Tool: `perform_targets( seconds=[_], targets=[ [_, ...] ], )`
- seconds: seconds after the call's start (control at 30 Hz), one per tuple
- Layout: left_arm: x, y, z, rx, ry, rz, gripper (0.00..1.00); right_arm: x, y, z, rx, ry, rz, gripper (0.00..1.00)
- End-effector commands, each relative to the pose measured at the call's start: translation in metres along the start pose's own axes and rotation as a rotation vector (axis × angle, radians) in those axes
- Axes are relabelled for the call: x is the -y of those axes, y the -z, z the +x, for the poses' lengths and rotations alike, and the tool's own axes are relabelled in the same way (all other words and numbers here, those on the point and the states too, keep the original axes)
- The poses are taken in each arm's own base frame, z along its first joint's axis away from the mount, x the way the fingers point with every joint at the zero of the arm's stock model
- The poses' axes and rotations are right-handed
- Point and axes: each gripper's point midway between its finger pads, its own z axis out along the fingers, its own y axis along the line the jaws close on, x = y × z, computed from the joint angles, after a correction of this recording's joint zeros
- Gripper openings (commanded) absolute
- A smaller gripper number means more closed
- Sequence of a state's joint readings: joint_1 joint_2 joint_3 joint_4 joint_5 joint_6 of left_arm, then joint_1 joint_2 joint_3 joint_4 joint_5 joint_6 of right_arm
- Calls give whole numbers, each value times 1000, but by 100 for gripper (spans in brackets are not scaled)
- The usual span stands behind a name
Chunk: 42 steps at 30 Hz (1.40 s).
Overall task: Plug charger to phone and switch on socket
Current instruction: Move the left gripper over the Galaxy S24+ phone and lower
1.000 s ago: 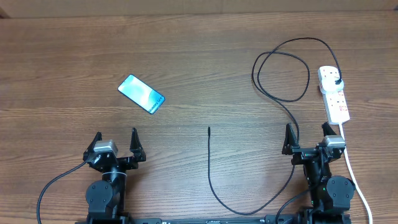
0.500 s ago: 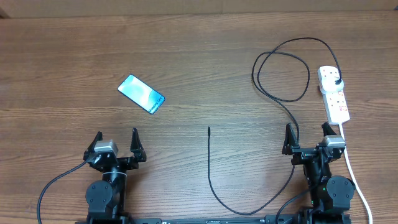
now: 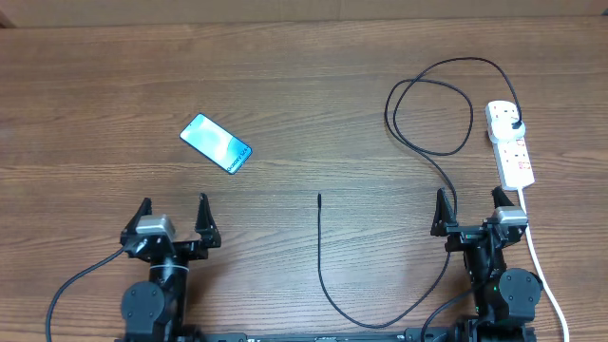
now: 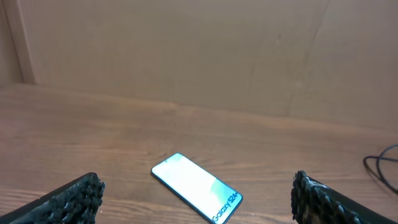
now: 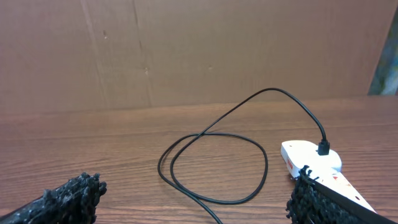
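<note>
We see the slim rectangular smartphone with a light blue-teal screen (image 3: 216, 143) lying flat and askew on the left half of the brown wood-grain tabletop (image 3: 304, 76), ahead of the left gripper (image 3: 174, 201) and touching nothing else. The long thin black charger cable (image 3: 319, 233) lies well apart from the phone. Its slim connector tip (image 3: 319, 197) rests free near the middle of the tabletop. From there the cable runs toward the near edge, bends right, passes the right gripper (image 3: 467, 193) and makes a loose loop. Its small black plug head (image 3: 514, 123) sits in a white charger adapter on the white elongated power strip (image 3: 510, 147) at the right. The strip's thick white cord (image 3: 541, 266) trails to the near edge beside the right arm. Both grippers are released, jaws spread wide, grasping nothing.
</note>
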<state>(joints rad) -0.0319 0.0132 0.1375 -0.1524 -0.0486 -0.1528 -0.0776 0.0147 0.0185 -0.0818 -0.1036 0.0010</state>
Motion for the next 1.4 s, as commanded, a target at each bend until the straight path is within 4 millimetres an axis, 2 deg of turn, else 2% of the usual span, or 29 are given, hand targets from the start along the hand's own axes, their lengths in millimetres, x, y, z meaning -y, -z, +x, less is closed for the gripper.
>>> perform_targets(
  seconds=[0.0, 0.17, 0.37, 0.67, 0.9, 0.97, 1.17, 1.37],
  targets=[
    [6, 8, -33, 55, -11, 16, 100, 0, 0, 1, 6, -6, 3, 100],
    [8, 5, -50, 41, 14, 12, 100, 0, 0, 1, 6, -6, 4, 100],
    [11, -14, -61, -39, 45, -1, 100, 0, 0, 1, 6, -6, 3, 100],
    [18, -64, -91, -194, 148, -35, 100, 0, 0, 1, 6, -6, 4, 100],
    [24, -100, -107, -346, 151, -63, 100, 0, 0, 1, 6, -6, 3, 100],
    [30, -109, -106, -366, 157, -36, 100, 0, 0, 1, 6, -6, 4, 100],
    [56, -120, -78, -477, 192, 111, 100, 0, 0, 1, 6, -6, 3, 100],
    [50, -131, -61, -533, 287, 50, 100, 0, 0, 1, 6, -6, 3, 100]
  ],
)
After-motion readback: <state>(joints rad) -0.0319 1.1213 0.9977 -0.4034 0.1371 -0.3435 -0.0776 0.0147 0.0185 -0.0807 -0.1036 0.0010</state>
